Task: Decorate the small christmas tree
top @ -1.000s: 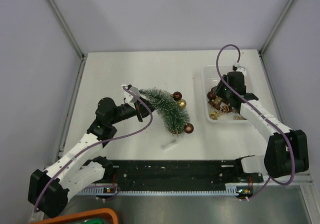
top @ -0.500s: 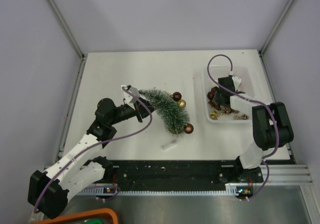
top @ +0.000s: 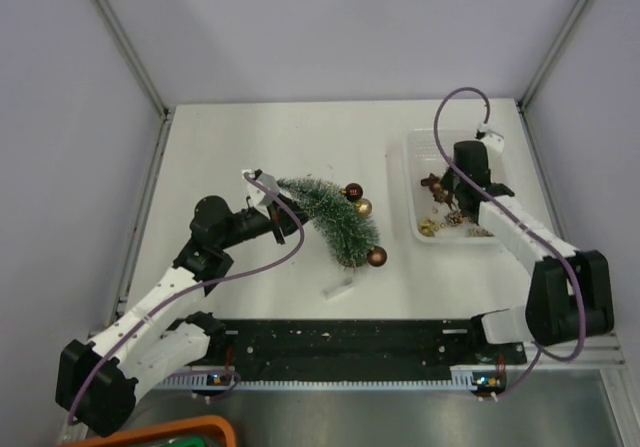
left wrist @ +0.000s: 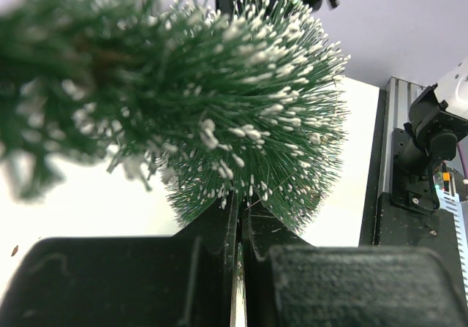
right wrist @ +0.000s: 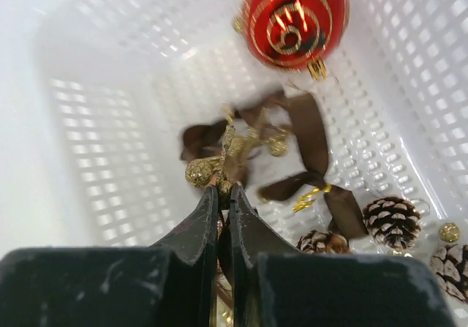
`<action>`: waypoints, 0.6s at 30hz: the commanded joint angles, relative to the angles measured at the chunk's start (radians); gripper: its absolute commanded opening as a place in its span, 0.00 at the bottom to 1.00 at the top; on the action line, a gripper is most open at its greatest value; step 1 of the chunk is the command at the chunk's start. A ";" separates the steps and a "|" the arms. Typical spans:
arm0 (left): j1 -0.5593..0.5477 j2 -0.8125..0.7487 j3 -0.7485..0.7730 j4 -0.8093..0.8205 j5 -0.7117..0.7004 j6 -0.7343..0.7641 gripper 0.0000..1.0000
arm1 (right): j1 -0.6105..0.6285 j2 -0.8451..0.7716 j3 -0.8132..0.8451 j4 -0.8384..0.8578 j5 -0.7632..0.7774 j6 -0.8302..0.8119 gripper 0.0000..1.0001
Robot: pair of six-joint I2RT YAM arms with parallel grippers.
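The small christmas tree (top: 335,217) leans tilted on the table, with its tip to the upper left and its base at the lower right. It carries a red bauble (top: 352,191), a gold one (top: 364,207) and a brown one (top: 377,257). My left gripper (top: 284,217) is shut on the tree's upper part; its bristles (left wrist: 241,100) fill the left wrist view above that gripper (left wrist: 240,208). My right gripper (top: 448,189) is in the white basket (top: 412,147), shut on a brown ribbon ornament (right wrist: 292,133) with gold glitter berries, pinched at the tips (right wrist: 224,189).
The basket (right wrist: 95,122) also holds a red and gold bauble (right wrist: 292,20), pinecones (right wrist: 391,221) and small gold pieces. A small white scrap (top: 338,289) lies on the table in front of the tree. The black rail (top: 350,342) runs along the near edge.
My right arm has swung its elbow out and shifted over the basket, and the ribbon ornament hangs from its closed tips. The left arm and the tree have not moved.
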 commanded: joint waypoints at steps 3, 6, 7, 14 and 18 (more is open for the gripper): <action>0.003 -0.014 -0.010 0.010 0.010 -0.008 0.00 | -0.008 -0.270 0.077 -0.100 -0.053 -0.016 0.00; 0.003 -0.017 -0.012 0.010 0.012 -0.008 0.00 | -0.006 -0.345 0.114 -0.149 -0.122 -0.024 0.00; 0.003 -0.018 -0.012 0.010 0.010 -0.010 0.00 | -0.006 -0.360 0.138 -0.166 -0.157 -0.032 0.00; 0.003 -0.027 -0.012 0.006 0.012 -0.008 0.00 | -0.005 -0.426 0.344 -0.230 -0.427 -0.049 0.00; 0.003 -0.030 -0.013 0.004 0.015 -0.011 0.00 | -0.002 -0.440 0.436 -0.201 -0.662 -0.009 0.00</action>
